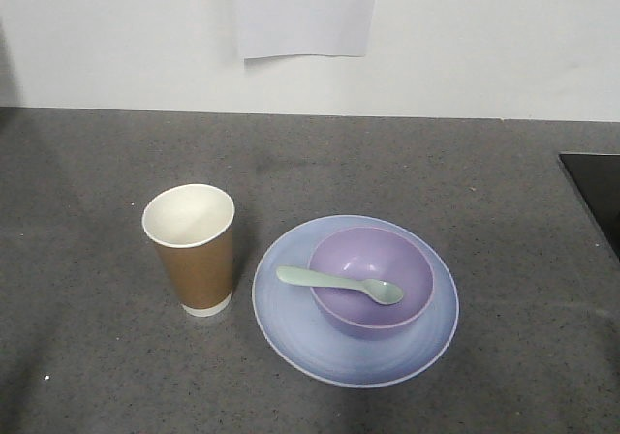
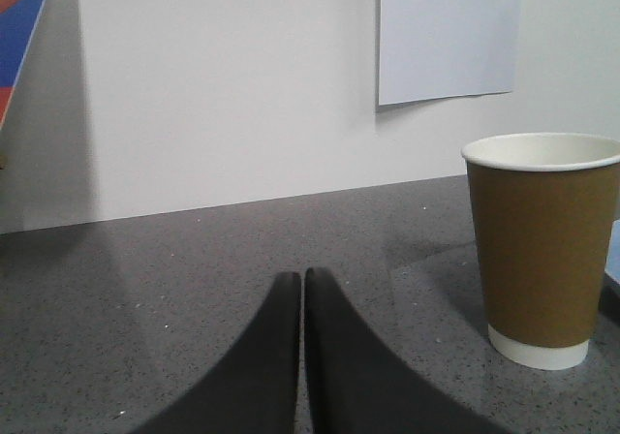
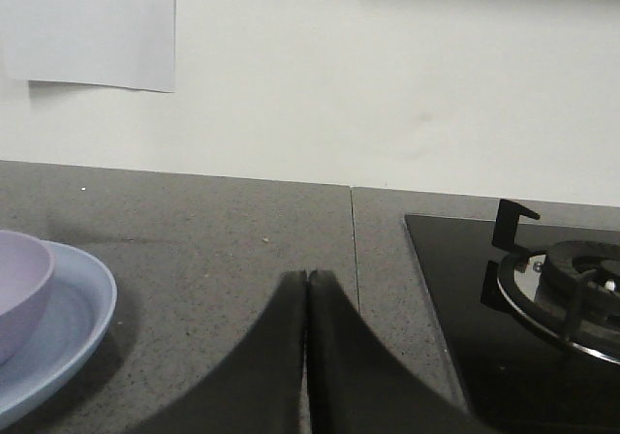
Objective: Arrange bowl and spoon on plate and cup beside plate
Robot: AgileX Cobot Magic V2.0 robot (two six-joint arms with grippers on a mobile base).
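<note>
Bowl (image 1: 371,281) sits on plate (image 1: 355,301), spoon (image 1: 339,284) across it; cup (image 1: 191,249) at plate's 9 o'clock, just beside. Your left gripper (image 2: 302,277) and right gripper (image 3: 307,277): jaws pressed together, empty.

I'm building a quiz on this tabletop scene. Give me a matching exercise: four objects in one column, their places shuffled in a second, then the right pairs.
Objects:
1. cup
2. bowl
3. spoon
4. plate

Places:
A. lying across the bowl's rim, scoop inside
B. directly on the counter, under the bowl
C. upright on the counter beside the plate
D. sitting on the plate

Pairs: 1-C, 2-D, 3-A, 4-B
</note>
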